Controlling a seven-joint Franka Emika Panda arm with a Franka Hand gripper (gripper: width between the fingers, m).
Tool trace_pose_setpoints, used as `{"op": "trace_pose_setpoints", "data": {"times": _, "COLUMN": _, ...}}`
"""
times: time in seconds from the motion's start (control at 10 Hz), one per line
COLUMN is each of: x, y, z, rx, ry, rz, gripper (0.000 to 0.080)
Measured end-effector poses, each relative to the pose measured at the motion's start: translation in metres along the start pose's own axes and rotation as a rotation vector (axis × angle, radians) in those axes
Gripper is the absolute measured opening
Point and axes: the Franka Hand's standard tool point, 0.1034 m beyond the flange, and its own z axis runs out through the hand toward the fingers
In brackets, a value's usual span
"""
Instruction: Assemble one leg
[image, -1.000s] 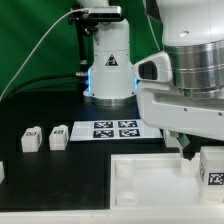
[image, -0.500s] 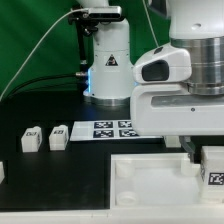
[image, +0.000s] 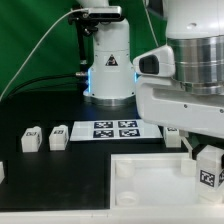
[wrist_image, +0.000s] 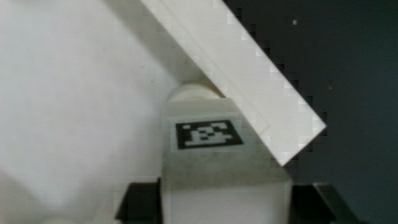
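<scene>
Toward the bench edge at the exterior view's right, the gripper (wrist_image: 217, 198) clamps a leg (image: 208, 168) at the square part (image: 150, 172). The leg's checkered tag shows; the fingers are mostly hidden.

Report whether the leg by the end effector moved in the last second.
Yes: the leg shifted slightly toward the exterior view's left, nearer the marker board.

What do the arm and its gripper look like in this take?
The arm is glossy white with bulky rounded casings and a grey joint cap. Its cylindrical base carries a black triangle mark and a glowing blue ring; a thin cable arcs off its top. The gripper has dark jaws.
</scene>
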Motion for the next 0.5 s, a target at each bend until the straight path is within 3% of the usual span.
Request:
{"op": "trace_pose_setpoints", "data": {"times": 0.2, "x": -0.004, "y": 0.002, "z": 0.001, "rx": 0.03, "ry": 0.012, "rz": 0.404, "gripper": 0.0301}}
{"op": "trace_pose_setpoints", "data": {"times": 0.4, "x": -0.012, "y": -0.001, "z": 0.002, "rx": 0.052, "ry": 0.005, "rz": 0.643, "gripper": 0.0301}}
{"op": "trace_pose_setpoints", "data": {"times": 0.5, "x": -0.014, "y": -0.001, "z": 0.004, "rx": 0.052, "ry": -0.002, "rz": 0.731, "gripper": 0.0299}}
